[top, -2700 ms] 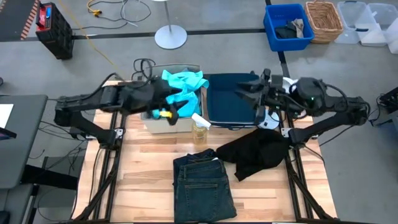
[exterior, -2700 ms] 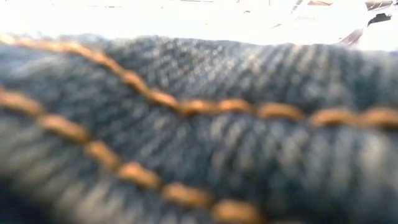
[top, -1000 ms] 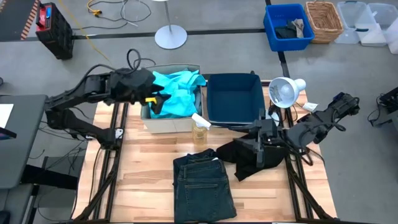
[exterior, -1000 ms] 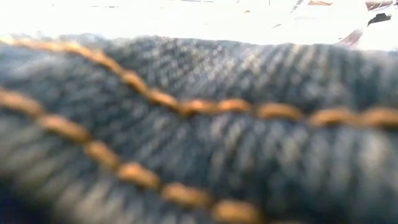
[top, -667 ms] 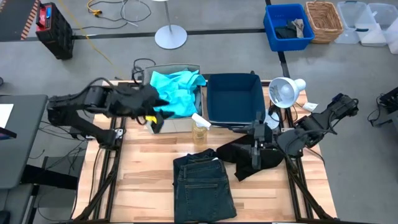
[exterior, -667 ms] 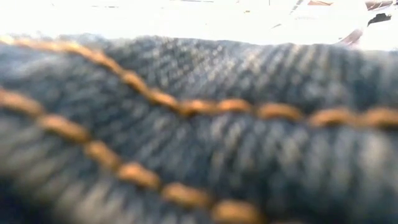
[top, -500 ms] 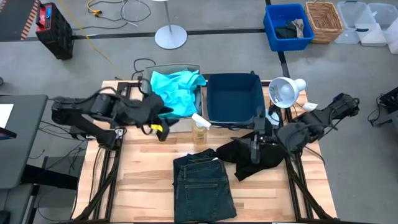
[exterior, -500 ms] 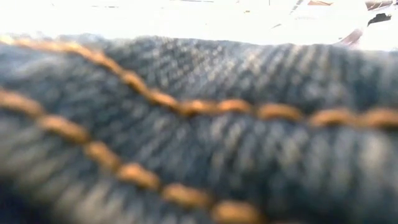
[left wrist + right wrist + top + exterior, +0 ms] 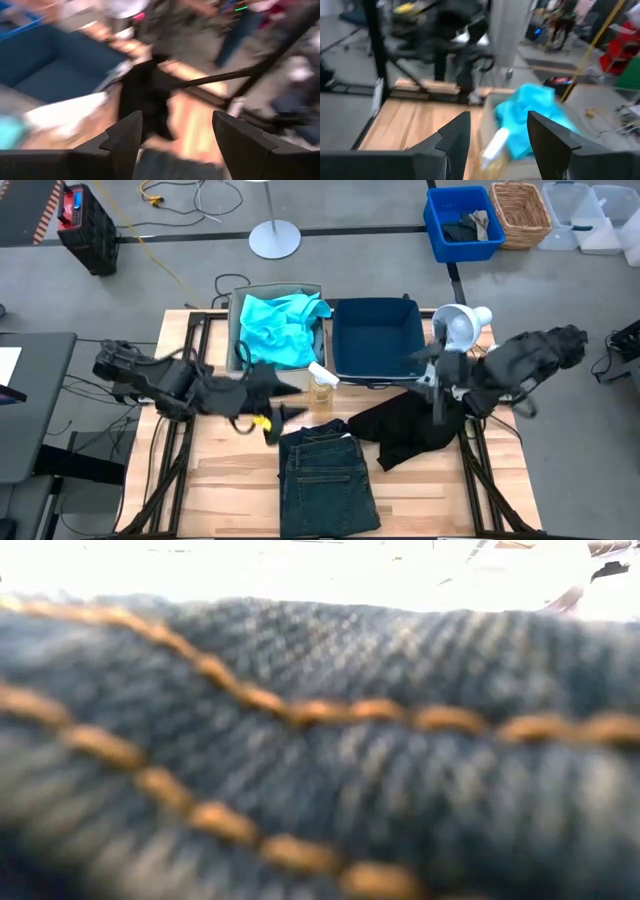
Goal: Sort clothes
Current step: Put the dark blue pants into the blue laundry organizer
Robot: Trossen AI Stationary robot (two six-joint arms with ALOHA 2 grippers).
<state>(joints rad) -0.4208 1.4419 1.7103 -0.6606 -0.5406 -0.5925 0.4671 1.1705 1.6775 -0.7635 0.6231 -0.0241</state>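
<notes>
The dark indigo jeans point(image 9: 325, 480) lie flat at the table's near middle and fill the low view point(image 9: 320, 740). The black garment point(image 9: 410, 425) lies crumpled to their right. The turquoise top point(image 9: 280, 325) lies in the beige box point(image 9: 236, 330). The pale blue cloth does not show. My left gripper point(image 9: 283, 402) is open and empty, high above the jeans' far left corner; its wrist view point(image 9: 172, 125) looks at the black garment point(image 9: 142, 97). My right gripper point(image 9: 425, 370) is open and empty, above the black garment's far edge; its wrist view point(image 9: 497, 125) looks at the turquoise top point(image 9: 532, 115).
A navy box point(image 9: 375, 340) stands right of the beige box at the far middle. A spray bottle point(image 9: 322, 385) stands in front of the gap between them. A white lamp point(image 9: 455, 325) sits at the far right corner. Bare wood shows at the near left point(image 9: 230, 480).
My left gripper has left the beige box and gone toward the near edge, to high above the jeans' far left corner. My right gripper has gone from above the navy box toward the near edge, empty. The turquoise top stays in the box.
</notes>
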